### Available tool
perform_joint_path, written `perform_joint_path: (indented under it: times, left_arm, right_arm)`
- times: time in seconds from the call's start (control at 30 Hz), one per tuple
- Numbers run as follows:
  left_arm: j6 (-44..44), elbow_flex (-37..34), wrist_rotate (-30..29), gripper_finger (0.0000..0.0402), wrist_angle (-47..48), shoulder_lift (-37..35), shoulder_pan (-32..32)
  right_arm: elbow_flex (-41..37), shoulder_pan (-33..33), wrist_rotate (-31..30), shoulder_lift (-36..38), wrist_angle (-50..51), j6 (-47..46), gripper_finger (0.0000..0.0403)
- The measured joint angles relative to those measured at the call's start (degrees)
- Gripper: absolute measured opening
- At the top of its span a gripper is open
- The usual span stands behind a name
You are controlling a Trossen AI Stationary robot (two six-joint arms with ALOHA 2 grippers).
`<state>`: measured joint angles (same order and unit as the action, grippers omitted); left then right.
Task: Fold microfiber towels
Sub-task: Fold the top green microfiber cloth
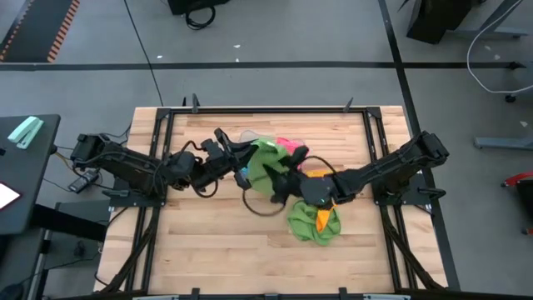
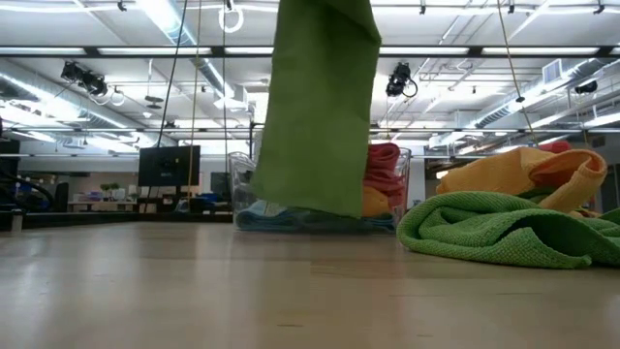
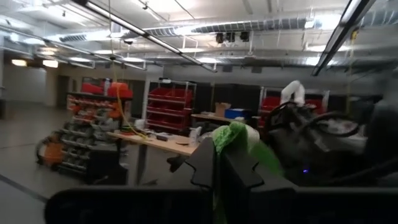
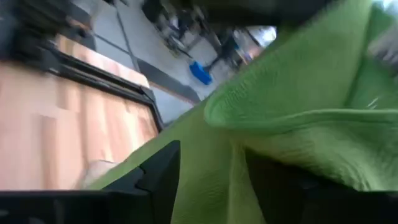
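Note:
A green microfiber towel [image 1: 266,160] [image 2: 320,107] hangs above the middle of the table, its lower edge just over the wood. My left gripper [image 1: 246,164] [image 3: 221,168] is shut on it from the table's left. My right gripper [image 1: 285,185] [image 4: 214,180] stands open at the towel's right side, with folds of the green cloth [image 4: 292,93] between its fingers. A second green towel [image 1: 310,223] [image 2: 504,233] lies heaped on the table toward the near right. An orange towel [image 1: 323,218] [image 2: 533,174] lies on that heap. My left gripper pinches a bunched bit of the green towel's upper part [image 3: 233,138] between its two fingers, and the cloth sticks out past their ends. The fingers come about level from the table's left, and the towel hangs slack below them. My right gripper has cloth between its fingers; I cannot tell whether they touch it.
A clear plastic tray [image 2: 242,189] [image 1: 250,135] stands at the far middle of the table. It holds pink [image 1: 291,146], orange and blue towels. A black cable loop [image 1: 262,207] hangs under the arms. Bare wood lies at the near left.

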<state>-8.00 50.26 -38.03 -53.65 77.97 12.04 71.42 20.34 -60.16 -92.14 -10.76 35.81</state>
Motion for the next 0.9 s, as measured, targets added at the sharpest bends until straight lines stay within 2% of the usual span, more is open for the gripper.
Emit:
perform_joint_path:
  times: [0.17, 0.3, 0.4, 0.57, 0.77, 0.9]
  left_arm:
    - [-1.7, 0.0, -0.4, 0.0009, 0.4, 0.0, 0.5]
    - [0.0, 0.0, -0.5, 0.0028, 0.9, 0.0, 0.4]
    - [0.2, 0.0, -0.3, 0.003, 1.8, 0.0, 1.0]
    - [0.3, 0.0, -0.3, 0.0009, 5.1, 0.0, 2.0]
    - [0.0, 0.0, -1.8, 0.0023, 8.4, 0.0, 3.0]
    - [2.9, 0.1, -2.0, 0.0023, 14.5, 0.0, 3.6]
  right_arm:
    - [0.0, 2.8, -8.0, 2.0, -4.7, 5.8, 0.0176]
    - [0.0, 2.7, -15.4, 4.0, -5.9, 8.2, 0.0168]
    - [0.0, 1.5, -18.8, 4.6, -5.7, 8.6, 0.0165]
    - [0.0, 0.7, -19.4, 4.9, -5.7, 9.0, 0.0165]
    - [0.0, 3.0, -18.7, 4.9, -5.3, 8.4, 0.0166]
    - [0.0, 5.3, -14.8, 5.0, 4.8, -0.3, 0.0166]
